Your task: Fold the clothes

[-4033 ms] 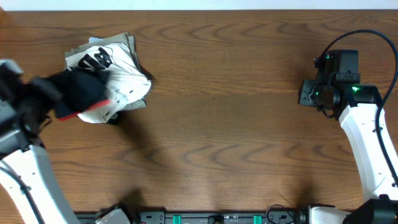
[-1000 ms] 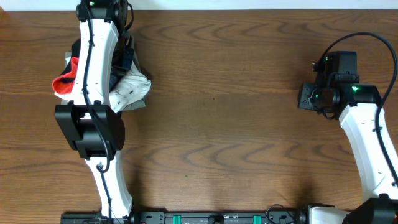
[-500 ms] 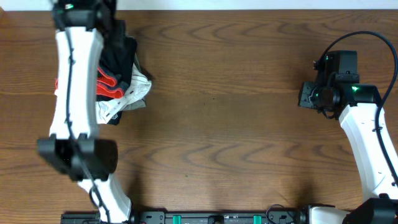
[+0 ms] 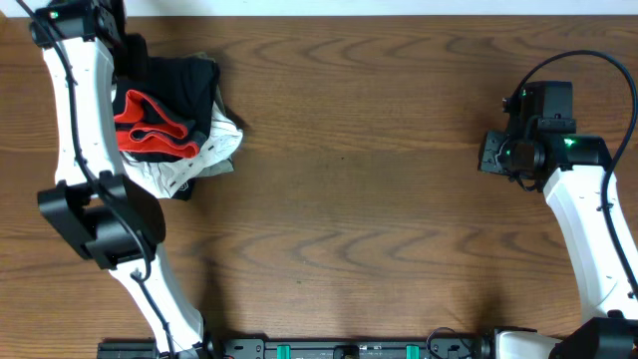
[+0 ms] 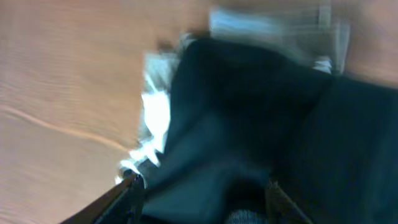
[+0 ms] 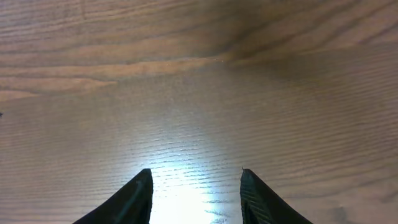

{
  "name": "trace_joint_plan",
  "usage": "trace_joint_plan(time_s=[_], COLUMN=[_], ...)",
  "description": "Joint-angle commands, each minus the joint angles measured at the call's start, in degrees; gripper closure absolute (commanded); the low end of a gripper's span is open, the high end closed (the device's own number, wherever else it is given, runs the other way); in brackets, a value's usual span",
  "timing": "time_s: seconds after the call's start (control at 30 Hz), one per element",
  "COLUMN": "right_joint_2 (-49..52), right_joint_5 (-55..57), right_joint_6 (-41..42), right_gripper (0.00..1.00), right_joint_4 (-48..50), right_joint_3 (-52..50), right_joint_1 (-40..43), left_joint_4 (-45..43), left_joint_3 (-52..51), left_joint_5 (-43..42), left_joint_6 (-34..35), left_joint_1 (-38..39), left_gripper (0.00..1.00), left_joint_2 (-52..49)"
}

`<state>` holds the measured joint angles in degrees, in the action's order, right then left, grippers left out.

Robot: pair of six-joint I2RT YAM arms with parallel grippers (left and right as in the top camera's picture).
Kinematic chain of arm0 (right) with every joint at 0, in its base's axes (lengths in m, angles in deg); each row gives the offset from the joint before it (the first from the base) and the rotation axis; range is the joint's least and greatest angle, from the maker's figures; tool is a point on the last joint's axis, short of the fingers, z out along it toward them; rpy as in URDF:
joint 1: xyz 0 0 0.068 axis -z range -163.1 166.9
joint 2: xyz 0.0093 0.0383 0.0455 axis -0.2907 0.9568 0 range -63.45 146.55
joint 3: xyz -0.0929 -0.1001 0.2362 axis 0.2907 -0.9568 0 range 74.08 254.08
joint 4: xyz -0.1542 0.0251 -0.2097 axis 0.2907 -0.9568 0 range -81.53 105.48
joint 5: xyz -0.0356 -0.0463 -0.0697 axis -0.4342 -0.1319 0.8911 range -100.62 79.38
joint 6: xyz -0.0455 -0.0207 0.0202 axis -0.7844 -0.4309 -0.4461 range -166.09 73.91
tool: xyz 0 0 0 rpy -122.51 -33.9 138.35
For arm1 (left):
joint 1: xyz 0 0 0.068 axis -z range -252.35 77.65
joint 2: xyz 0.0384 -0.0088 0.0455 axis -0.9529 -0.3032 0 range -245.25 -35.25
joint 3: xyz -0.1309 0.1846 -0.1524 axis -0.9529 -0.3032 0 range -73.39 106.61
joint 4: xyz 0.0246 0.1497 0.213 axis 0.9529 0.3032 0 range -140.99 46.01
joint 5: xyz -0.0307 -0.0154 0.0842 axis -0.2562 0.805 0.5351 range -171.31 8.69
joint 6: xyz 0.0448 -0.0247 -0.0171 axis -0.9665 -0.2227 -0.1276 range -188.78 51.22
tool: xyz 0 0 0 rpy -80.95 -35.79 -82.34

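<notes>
Closest in, my left gripper [image 5: 202, 190] has its jaws well apart at the bottom of the blurred wrist view. The black pants [image 5: 249, 124] fill the frame just beyond them. Nothing looks pinched, though the blur hides whether a fingertip brushes the cloth.

From overhead the pants sit folded at the upper left of the frame, coral-edged waistband [image 4: 150, 128] showing, lying on the white shirt [image 4: 207, 150]. Only that end is rumpled.

To do this well, I judge I should take only black fabric (the shirt edge lies right alongside, easy to snag) and grip at the waistband. Then I would straighten the rumpled end where the pants lie, on the pile.

Far off at the right edge, my right gripper [image 6: 194, 186] hangs half open over bare wood, holding nothing. It should come across to take the other end.
</notes>
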<state>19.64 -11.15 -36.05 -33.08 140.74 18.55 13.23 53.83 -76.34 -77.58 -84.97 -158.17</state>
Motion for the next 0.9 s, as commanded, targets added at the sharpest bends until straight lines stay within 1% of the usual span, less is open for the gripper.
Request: trace_joint_plan(time_s=[0.0,0.13,0.27,0.3,0.37,0.4,0.47,0.5,0.53,0.67,0.87], right_joint_2=[0.28,0.28,0.28,0.28,0.28,0.28,0.28,0.28,0.28,0.28,0.28], right_joint_5=[0.24,0.24,0.26,0.24,0.24,0.24,0.26,0.26,0.26,0.28,0.31], right_joint_6=[0.61,0.61,0.61,0.61,0.61,0.61,0.61,0.61,0.61,0.59,0.59], right_gripper=[0.56,0.56,0.55,0.56,0.55,0.55,0.55,0.55,0.55,0.55,0.55], right_joint_4=[-0.57,-0.98,-0.96,-0.98,-1.18,-1.22,-1.36,-1.36,-1.36,-1.22,-1.2], right_joint_3=[0.31,0.31,0.31,0.31,0.31,0.31,0.31,0.31,0.31,0.31,0.31], right_joint_1=[0.2,0.22,0.22,0.22,0.2,0.2,0.22,0.22,0.22,0.22,0.22], left_joint_4=[3.43,7.32,12.15,13.4,15.69,16.92,20.31,21.57,22.53,24.74,25.44], left_joint_3=[0.22,0.22,-1.46,-2.4,-5.14,-6.75,-9.51,-10.6,-11.69,-13.11,-12.83], left_joint_5=[-5.64,-5.68,-5.66,-5.66,-5.68,-5.66,-5.66,-5.66,-5.64,-5.66,-5.16], left_joint_6=[0.39,2.14,2.29,2.32,3.5,4.07,4.33,4.94,5.84,7.5,7.72], left_joint_1=[0.09,0.09,0.09,0.02,0.0,0.0,0.0,0.0,-0.02,0.0,-0.02], left_gripper=[0.38,0.38,0.39,0.42,0.44,0.47,0.62,0.67,0.71,0.77,0.79], left_joint_2=[0.68,0.44,-0.22,-0.35,-0.46,-0.46,-0.46,-0.46,-0.44,-0.44,1.53])
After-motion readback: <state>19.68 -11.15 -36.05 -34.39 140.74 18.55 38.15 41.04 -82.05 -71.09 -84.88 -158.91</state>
